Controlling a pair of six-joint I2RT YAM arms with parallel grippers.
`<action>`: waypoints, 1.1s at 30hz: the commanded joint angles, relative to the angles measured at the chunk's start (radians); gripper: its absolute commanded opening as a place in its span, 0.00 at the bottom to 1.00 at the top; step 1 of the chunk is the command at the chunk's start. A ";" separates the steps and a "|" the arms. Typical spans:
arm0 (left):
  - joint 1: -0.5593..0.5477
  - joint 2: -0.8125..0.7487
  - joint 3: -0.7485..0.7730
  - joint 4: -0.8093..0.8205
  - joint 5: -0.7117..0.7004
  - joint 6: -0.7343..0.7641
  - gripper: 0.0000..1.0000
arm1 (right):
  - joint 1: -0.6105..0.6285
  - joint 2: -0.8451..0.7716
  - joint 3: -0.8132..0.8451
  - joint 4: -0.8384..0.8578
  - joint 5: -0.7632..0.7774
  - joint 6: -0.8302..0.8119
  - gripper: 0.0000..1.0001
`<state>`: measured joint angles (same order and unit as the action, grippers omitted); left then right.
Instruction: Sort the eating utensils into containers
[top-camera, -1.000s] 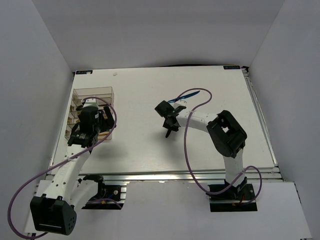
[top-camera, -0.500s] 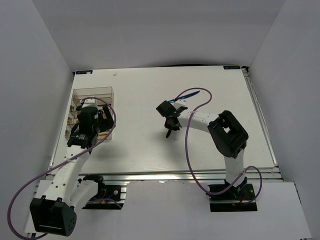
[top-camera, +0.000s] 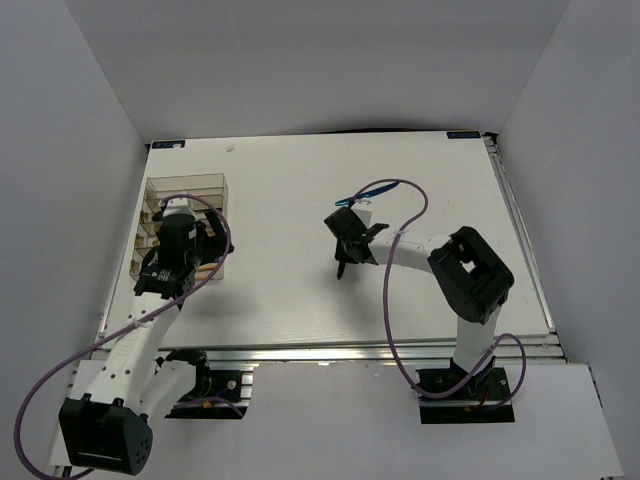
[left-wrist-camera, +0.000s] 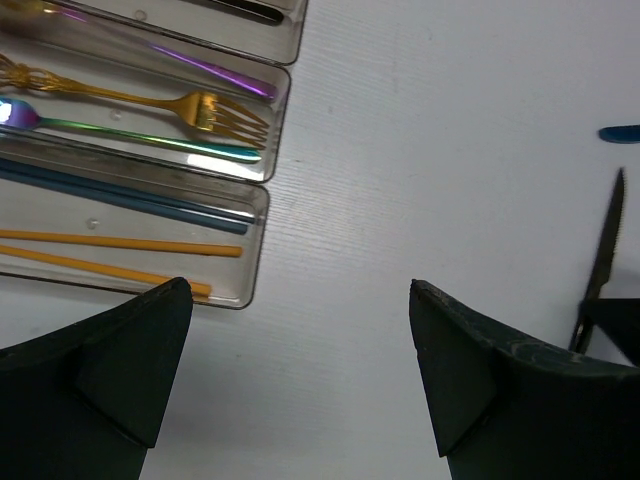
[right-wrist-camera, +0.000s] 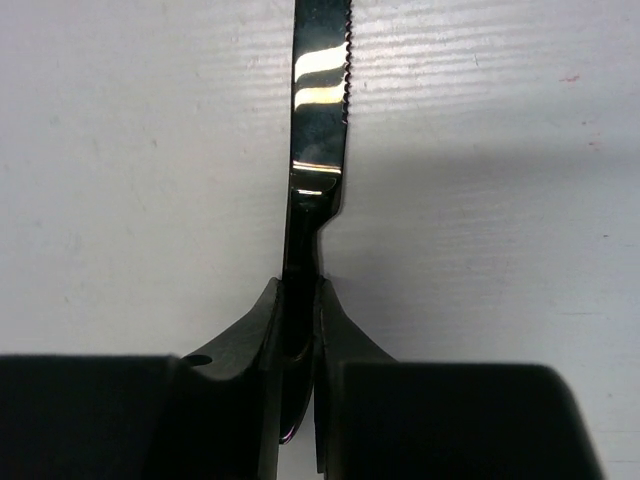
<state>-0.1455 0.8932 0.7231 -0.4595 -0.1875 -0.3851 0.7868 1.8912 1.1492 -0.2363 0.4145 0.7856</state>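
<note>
No readable text, brand, number or sign in any view.
Two small dark tags at far edge of table — left tag at far-left corner, right tag near far-right corner — both too small to read.
Close views: walls of clear organiser and blade of knife — no legible stamp or lettering.

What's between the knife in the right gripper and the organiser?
Nothing lies on the table between the knife and the organiser. Only obstacle: the left gripper, open, hovering at the organiser's knife-side edge. The right gripper is shut on the knife.
</note>
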 joint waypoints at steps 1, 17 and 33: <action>-0.003 0.015 -0.031 0.051 0.107 -0.115 0.98 | 0.015 0.033 -0.164 -0.180 -0.062 -0.195 0.00; -0.054 0.122 -0.255 0.481 0.476 -0.465 0.98 | 0.029 -0.276 -0.266 -0.083 -0.085 -0.401 0.00; -0.239 0.222 -0.367 0.872 0.410 -0.663 0.98 | 0.029 -0.362 -0.289 -0.009 -0.203 -0.441 0.00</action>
<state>-0.3527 1.0992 0.3702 0.2855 0.2520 -0.9966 0.8120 1.5883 0.8616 -0.2810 0.2539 0.3626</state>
